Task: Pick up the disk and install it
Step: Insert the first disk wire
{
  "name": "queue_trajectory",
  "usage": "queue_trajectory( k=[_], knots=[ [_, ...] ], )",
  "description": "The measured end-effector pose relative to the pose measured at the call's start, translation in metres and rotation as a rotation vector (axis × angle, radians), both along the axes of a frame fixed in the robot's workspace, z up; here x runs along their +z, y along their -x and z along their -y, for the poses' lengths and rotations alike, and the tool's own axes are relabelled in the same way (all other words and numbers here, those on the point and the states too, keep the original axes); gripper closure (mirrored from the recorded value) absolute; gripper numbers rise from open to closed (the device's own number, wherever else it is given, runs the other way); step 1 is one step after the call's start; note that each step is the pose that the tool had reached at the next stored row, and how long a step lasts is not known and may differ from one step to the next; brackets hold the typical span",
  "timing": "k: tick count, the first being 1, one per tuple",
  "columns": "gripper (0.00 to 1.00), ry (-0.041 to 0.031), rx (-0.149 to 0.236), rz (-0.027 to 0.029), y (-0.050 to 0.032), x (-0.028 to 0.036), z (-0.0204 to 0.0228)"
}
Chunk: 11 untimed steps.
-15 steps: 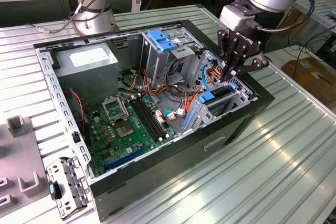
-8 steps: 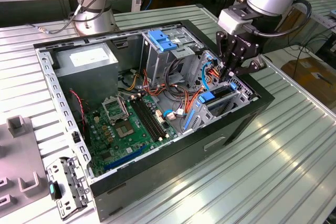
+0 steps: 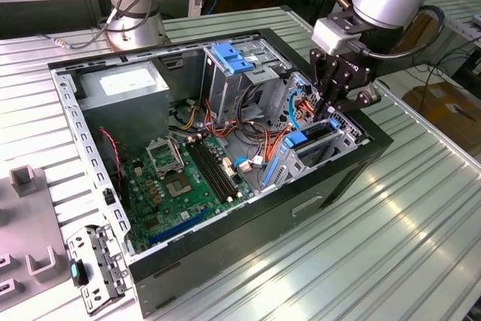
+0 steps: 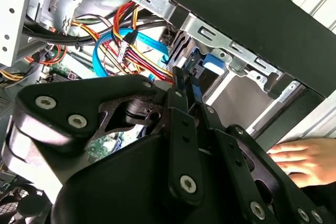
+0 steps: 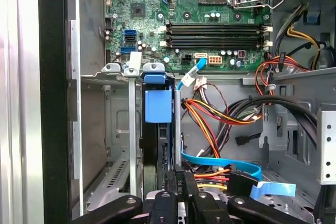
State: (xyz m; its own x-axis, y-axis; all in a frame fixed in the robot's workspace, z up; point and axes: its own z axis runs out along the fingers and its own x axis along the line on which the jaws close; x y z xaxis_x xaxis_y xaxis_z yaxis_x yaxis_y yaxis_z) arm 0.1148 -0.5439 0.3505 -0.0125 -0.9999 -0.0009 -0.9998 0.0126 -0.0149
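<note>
In the exterior view, right of centre, the black end effector (image 3: 336,103) reaches into the open black computer case (image 3: 248,219) on the ribbed metal table (image 3: 421,216), above the blue-railed silver-grey disk (image 3: 316,140) seated upright in its bay. In the first wrist view the disk (image 5: 158,124) stands at lower centre, its edge pinched between the fingers (image 5: 178,192). In the second wrist view a hand (image 4: 307,161) rests at lower right.

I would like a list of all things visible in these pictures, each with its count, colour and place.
Open desktop computer case: one, black and grey, lying on the slatted metal table.
Rectangular hard disk with blue plastic side rails: one, standing in the grey drive bay at the exterior view's right; its blue rail end shows in the first wrist view.
Green motherboard: one, on the case floor.
Grey metal power supply box with white sticker: one, in the case's far corner.
Flat blue plastic latch plate: one, on the upper drive cage.
Cables: many, orange, red, yellow, black, blue, beside the bay.
Person's hand: one, beside the case.
Gripper: one, black, at the disk's top.
</note>
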Motion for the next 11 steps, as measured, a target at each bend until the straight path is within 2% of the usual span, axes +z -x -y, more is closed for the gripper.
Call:
queue_trajectory(
  k=[3, 7, 11],
  knots=[
    [0.82, -0.0001, -0.011, -0.0005, 0.0000, -0.0005, 0.0015],
    [0.82, -0.0001, -0.067, -0.0029, 0.0000, -0.0006, 0.0017],
    [0.82, 0.0000, -0.073, -0.0038, -0.0002, -0.0007, 0.0030]
  ],
)
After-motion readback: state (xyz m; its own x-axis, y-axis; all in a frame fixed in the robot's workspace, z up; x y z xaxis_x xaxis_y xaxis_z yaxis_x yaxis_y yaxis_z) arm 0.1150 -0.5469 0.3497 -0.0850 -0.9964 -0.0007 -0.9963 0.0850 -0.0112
